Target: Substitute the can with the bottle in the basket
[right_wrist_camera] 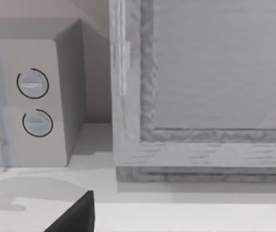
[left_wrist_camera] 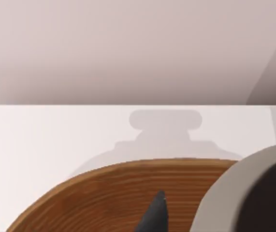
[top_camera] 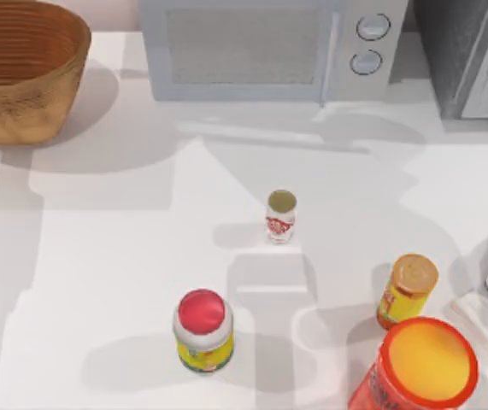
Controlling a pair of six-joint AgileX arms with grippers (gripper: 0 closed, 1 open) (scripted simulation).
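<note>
The can (top_camera: 281, 215) stands upright mid-worktop (top_camera: 124, 256), well apart from the basket (top_camera: 21, 73) at ten o'clock. A red-capped bottle (top_camera: 202, 330) stands at seven o'clock from the can, a yellow bottle (top_camera: 406, 290) at four. Left wrist view: the basket (left_wrist_camera: 108, 198) under a dark finger (left_wrist_camera: 155, 215).

We count one basket (top_camera: 21, 73) at the surface's (top_camera: 124, 256) far left corner. One can (top_camera: 281, 215) stands near the middle. There are three bottles: a red-capped white and yellow bottle (top_camera: 202, 330), a yellow bottle with an orange-gold cap (top_camera: 406, 290) and a dark red one at the right edge. One large orange-lidded red jar (top_camera: 419, 367) sits at the near right. One microwave (top_camera: 269, 47) stands at the back, with two round knobs (top_camera: 373, 26).
</note>
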